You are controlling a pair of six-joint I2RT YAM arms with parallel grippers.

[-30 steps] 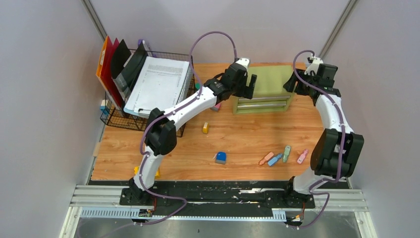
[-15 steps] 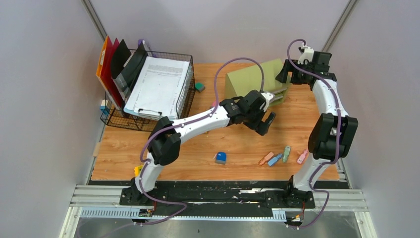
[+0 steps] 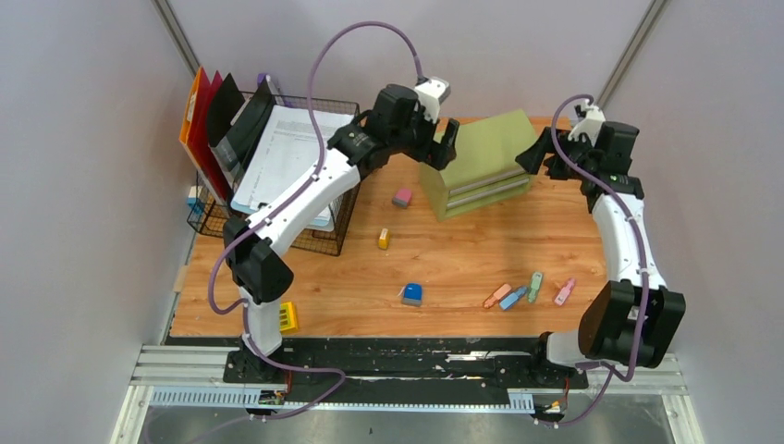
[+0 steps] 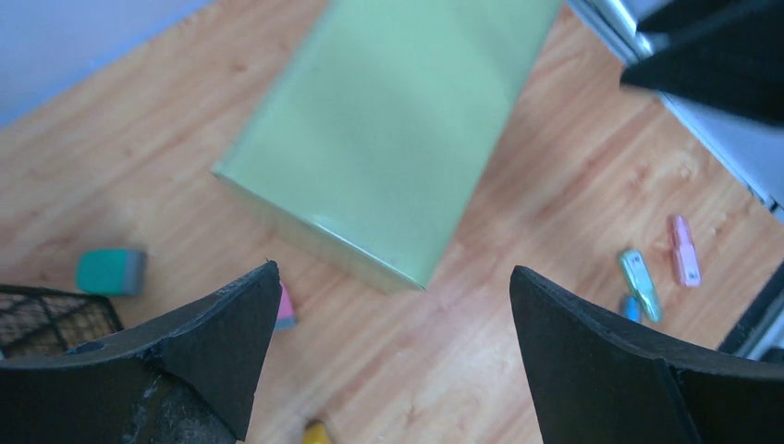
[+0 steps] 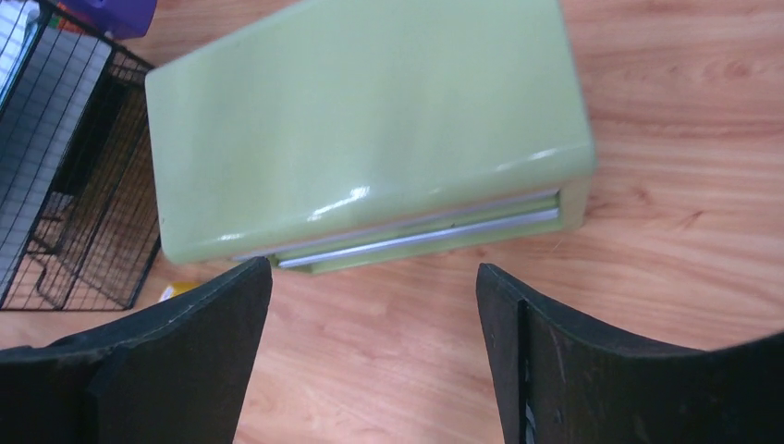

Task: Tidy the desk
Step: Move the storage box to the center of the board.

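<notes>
Left pincer (image 4: 390,270) gapes near green cabinet (image 3: 481,162); basket (image 3: 344,185) holds papers (image 3: 296,157).

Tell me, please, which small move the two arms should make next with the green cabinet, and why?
Probably bring the left gripper and the right gripper against opposite sides of the green cabinet and turn it square. It sits askew to the edge of the desk, and both grippers are open near it, holding nothing.
</notes>
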